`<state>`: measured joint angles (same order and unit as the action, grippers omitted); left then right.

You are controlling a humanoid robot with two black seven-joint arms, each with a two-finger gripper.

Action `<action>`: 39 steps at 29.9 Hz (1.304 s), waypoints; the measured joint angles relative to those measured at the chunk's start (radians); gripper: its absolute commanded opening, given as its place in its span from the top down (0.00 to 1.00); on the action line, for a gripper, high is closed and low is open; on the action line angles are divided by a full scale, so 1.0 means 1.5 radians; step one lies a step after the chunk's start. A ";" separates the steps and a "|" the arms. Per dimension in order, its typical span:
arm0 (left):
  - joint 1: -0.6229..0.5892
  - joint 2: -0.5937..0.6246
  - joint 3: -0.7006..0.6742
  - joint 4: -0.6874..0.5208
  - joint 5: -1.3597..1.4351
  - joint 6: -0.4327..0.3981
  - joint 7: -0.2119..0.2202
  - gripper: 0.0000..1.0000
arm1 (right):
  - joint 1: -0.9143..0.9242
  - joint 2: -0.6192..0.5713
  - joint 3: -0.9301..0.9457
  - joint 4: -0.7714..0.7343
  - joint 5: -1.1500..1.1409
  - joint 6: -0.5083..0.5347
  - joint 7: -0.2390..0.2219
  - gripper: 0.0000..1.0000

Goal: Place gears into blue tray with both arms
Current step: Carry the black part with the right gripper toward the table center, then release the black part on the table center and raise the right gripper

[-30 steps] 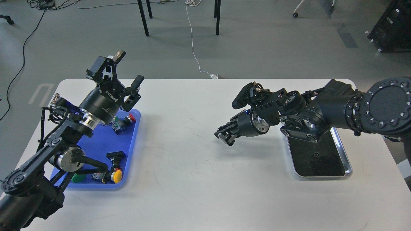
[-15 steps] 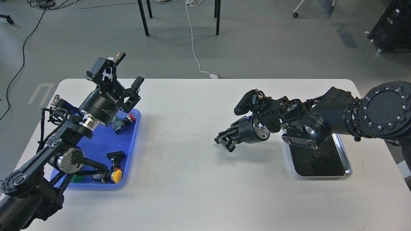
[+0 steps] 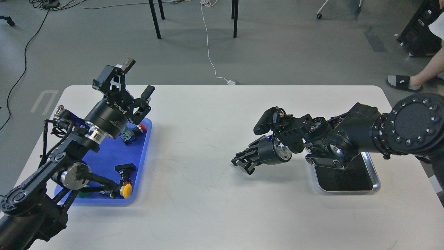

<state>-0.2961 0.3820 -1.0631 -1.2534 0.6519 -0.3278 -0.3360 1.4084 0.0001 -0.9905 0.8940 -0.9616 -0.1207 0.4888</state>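
The white worktop [image 3: 215, 146] carried both containers well apart, one under each arm, so that each arm had its own station. My left arm [image 3: 52, 166] crossed over the blue tray [image 3: 140, 163] at the left edge; my right arm [image 3: 364, 133] reached in over the silver metal tray [image 3: 373, 173] at the right and hid most of that tray's far half.

The blue tray held coloured push-button switches [image 3: 125, 189] and a black T-shaped part, grouped near its right rim. The bare part of the metal tray's black bottom showed no piece I could make out as a gear; any gear lying there was too small and dark to tell. I judged that tray to be the supply and the blue one the destination.

The left claw [image 3: 133, 81] stood raised above the far corner of the blue tray, fingers spread wide with nothing between them. I read this as a posture of waiting or release. The right claw [image 3: 242, 163] hung low over bare worktop between the trays, pointing left. It appeared nearly closed, but I could not tell whether it was carrying a gear.
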 measured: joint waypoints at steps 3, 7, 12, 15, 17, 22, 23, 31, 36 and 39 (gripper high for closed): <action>0.000 0.000 0.000 0.000 0.000 0.000 0.000 0.02 | -0.001 0.000 0.000 0.000 -0.001 0.000 0.000 0.73; 0.000 0.000 0.000 0.000 0.000 0.000 0.000 0.02 | -0.001 0.000 0.000 -0.001 -0.002 0.000 0.000 0.63; 0.000 0.000 0.000 0.000 0.000 0.000 0.000 0.02 | -0.001 0.000 0.000 -0.001 -0.001 -0.002 0.000 0.48; 0.000 0.000 0.000 0.000 0.000 0.000 0.000 0.02 | -0.002 0.000 0.000 -0.002 0.001 -0.005 0.000 0.42; 0.000 0.000 0.000 0.000 0.000 0.001 0.000 0.02 | -0.002 0.000 0.000 -0.002 0.003 -0.007 0.000 0.35; 0.000 0.001 0.000 0.000 0.001 0.000 0.000 0.02 | 0.002 0.000 0.008 -0.003 0.011 -0.014 0.000 0.07; 0.000 0.001 0.000 0.000 0.001 0.000 0.000 0.02 | 0.005 0.000 0.014 -0.003 0.018 -0.014 0.000 0.05; 0.000 0.000 0.004 0.000 0.006 0.000 0.000 0.02 | 0.025 -0.023 0.111 0.001 0.083 -0.005 0.000 0.03; -0.008 -0.003 0.012 0.000 0.015 0.000 0.000 0.02 | -0.038 -0.132 0.257 0.001 0.164 0.042 0.000 0.04; -0.012 -0.006 0.013 0.000 0.047 -0.001 0.000 0.02 | -0.086 -0.199 0.363 0.001 0.225 0.123 0.000 0.04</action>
<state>-0.3147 0.3729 -1.0430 -1.2536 0.7227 -0.3294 -0.3362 1.2793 -0.2990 -0.4466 0.8955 -0.6241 0.0643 0.4883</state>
